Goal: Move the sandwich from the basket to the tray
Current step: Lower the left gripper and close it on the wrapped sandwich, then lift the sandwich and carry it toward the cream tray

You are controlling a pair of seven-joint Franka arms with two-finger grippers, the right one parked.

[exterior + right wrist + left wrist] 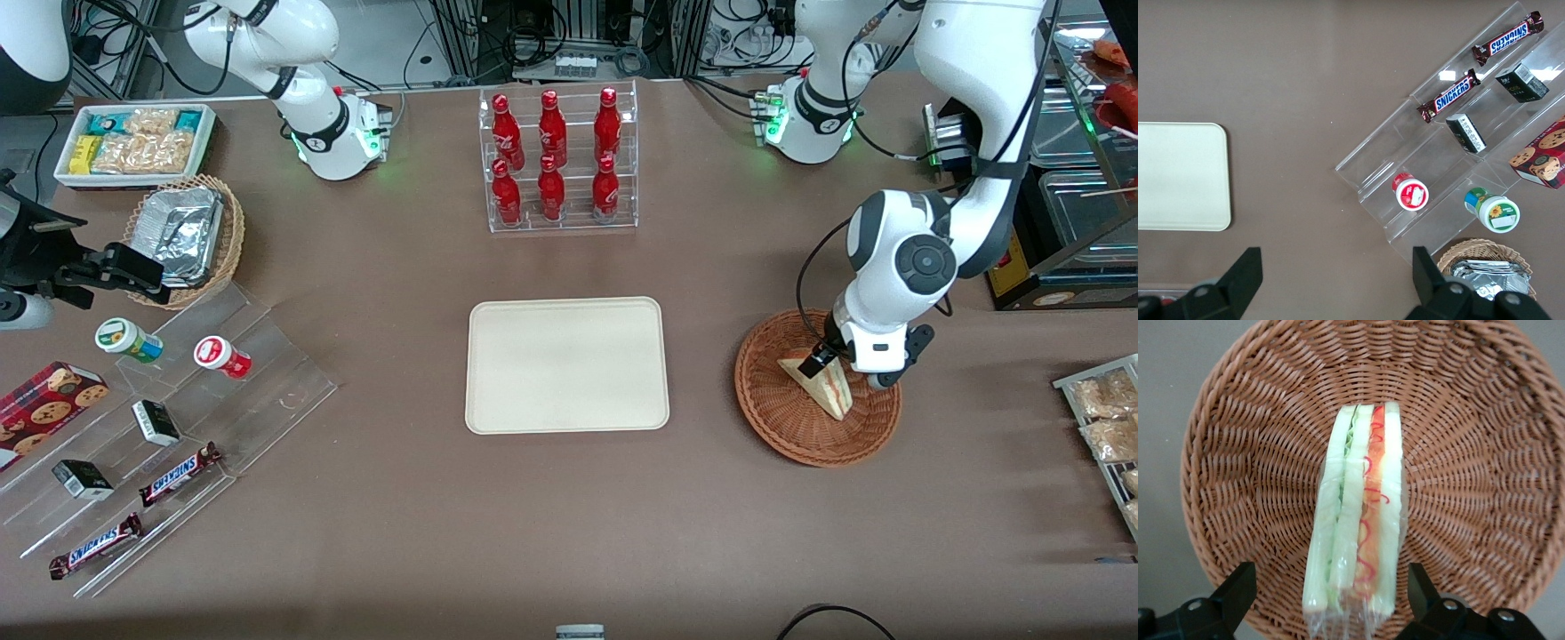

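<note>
Wicker basket (800, 425), open claw (1331, 593) astride wrapped sandwich (1358, 513).

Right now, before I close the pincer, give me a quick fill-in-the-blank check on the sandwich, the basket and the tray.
1. The sandwich lies in the ____.
2. The pincer is ____, one finger on each side of the sandwich.
3. The tray holds ____.
4. The rack nearest the tray holds six ____ bottles.

Missing words: basket; open; nothing; red
</note>
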